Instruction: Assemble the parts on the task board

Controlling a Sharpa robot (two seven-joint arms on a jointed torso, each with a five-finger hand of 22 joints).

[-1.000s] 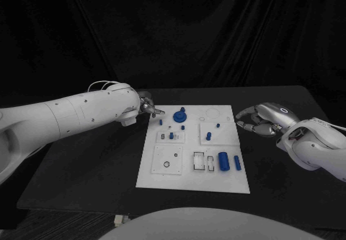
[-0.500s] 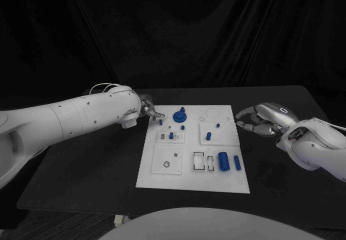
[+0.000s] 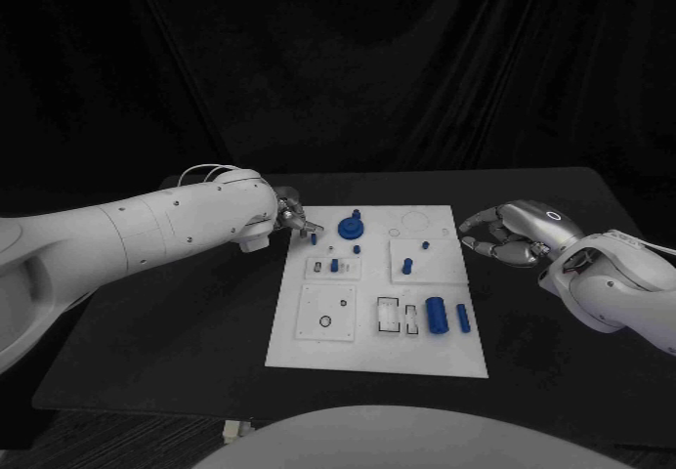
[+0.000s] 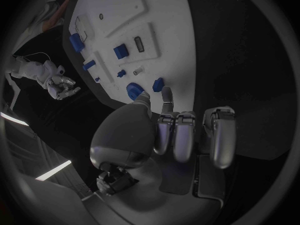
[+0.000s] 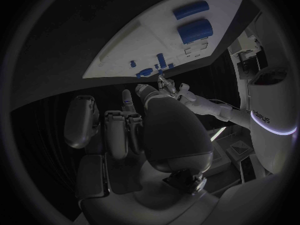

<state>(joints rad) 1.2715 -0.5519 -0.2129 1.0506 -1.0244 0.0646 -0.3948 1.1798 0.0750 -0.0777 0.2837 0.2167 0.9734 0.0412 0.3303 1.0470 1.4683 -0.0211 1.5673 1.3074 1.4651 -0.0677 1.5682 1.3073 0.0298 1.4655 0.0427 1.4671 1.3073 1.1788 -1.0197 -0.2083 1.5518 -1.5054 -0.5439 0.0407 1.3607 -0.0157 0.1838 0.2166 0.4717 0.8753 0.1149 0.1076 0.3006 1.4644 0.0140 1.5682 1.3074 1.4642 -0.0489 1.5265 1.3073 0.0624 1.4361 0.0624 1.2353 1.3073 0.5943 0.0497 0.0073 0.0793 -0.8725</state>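
Left hand (image 3: 293,217) first: mine reaches in over the far left corner of the white task board (image 3: 317,352), fingertips at a small blue part (image 3: 312,236) near the board's left edge. From the wrist camera, my thumb and one finger (image 4: 166,96) point toward that piece (image 4: 157,84), the remaining fingers curled back beside them. Whether I am pinching the part or only touching it, I cannot tell; the contact is too small to read.

My right hand (image 3: 504,234) hovers just off the board's right edge, fingers curled inward around nothing I can make out. It seems parked there so it stays clear of the work while remaining close enough to help.

On the board, a round blue knob (image 3: 351,230) with a stem stands near the far edge, just beside my left fingertips. Two short blue pegs (image 3: 407,265) stand in the middle right panel, and smaller blue pieces sit in the middle left panel. Nearer to me, a fat blue cylinder (image 3: 437,316) and a thin blue bar (image 3: 464,317) lie side by side, next to empty rectangular slots (image 3: 388,316). A square panel with a small ring (image 3: 327,320) lies at the near left.

I judge that assembly is partly done: several pieces stand seated, while the loose cylinder and bar lie waiting beside their sockets.
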